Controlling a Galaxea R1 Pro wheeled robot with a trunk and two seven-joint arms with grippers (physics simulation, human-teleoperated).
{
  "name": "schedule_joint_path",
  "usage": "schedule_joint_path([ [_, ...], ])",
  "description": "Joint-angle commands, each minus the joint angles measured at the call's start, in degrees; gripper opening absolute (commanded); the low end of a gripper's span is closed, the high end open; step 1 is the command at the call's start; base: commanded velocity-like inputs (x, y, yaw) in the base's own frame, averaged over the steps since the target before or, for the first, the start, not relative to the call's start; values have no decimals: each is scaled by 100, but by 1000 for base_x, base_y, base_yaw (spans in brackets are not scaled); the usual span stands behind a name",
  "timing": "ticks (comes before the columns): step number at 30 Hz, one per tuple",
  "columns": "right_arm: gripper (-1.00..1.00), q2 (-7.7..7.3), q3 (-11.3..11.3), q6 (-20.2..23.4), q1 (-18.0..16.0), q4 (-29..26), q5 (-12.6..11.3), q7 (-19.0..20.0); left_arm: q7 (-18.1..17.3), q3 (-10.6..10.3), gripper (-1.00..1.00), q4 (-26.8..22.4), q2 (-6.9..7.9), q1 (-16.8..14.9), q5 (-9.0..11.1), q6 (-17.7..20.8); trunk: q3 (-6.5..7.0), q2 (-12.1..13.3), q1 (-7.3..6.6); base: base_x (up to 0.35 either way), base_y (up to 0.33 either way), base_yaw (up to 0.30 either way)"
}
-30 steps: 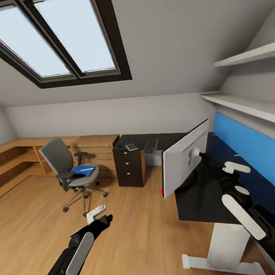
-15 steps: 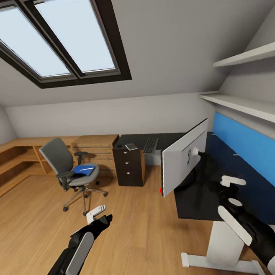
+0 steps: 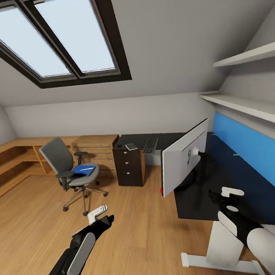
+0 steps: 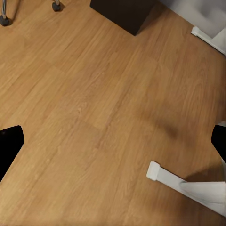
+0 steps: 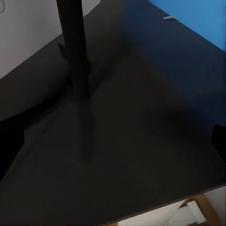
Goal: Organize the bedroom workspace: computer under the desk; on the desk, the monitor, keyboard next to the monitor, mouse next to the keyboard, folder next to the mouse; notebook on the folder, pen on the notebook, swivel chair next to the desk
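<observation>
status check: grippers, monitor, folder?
Left gripper over bare floor, right gripper over desk; both empty. Monitor upright on desk. Folder on swivel chair.

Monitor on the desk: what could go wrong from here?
The monitor stands turned, white back toward the robot, its lower corner with the red light past the desk edge; a bump could tip it off. The right end effector hovers low over the desk near the thin stand and might clip it. The folder lies on the swivel chair seat and could slide off.

The worktop [image 3: 202, 198] is glossy black with a blue back panel [image 3: 256, 151]; the monitor [image 3: 184, 160] back is white; the swivel chair [image 3: 67, 167] is grey, the folder [image 3: 84, 170] bright blue.
</observation>
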Motion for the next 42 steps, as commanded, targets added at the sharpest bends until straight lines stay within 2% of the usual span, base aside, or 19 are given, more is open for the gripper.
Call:
schedule_joint_path([
  [1, 100, 18, 49, -96, -81, 167, 3, 8, 58, -48, 100, -7, 7, -3, 56, 1, -3, -5, 2, 0, 0, 0],
  [10, 100, 153, 49, -396, -211, 440, 131, 63, 53, -99, 100, -27, 7, -2, 57, 1, -3, -5, 2, 3, 0, 0],
  [18, 100, 269, 43, -423, -224, 448, 92, 57, 53, -164, 100, -40, 7, -2, 56, 1, -3, -5, 2, 177, 0, 0],
  [28, 100, 287, 27, -457, -225, 467, 66, 50, 60, -279, 100, -36, 7, -3, 56, 1, -3, -5, 2, 143, -90, 0],
  [29, 100, 287, 26, -477, -225, 469, 66, 49, 59, -284, 100, -35, 7, -3, 56, 1, -3, -5, 2, 177, -171, 0],
  [30, 100, 287, 32, -693, -225, 497, 85, 51, 55, -298, 100, -33, 7, -3, 56, 1, -3, -5, 2, 71, -78, 0],
  [34, 100, 286, 37, -839, -225, 517, 99, 52, 58, -303, 100, -32, 7, -3, 56, 1, -3, -5, 2, 39, -43, 0],
  [42, 100, 286, 56, -892, -225, 522, 111, 57, 60, -312, 100, -32, 7, -4, 59, 1, -3, -5, 2, 13, -7, 0],
])
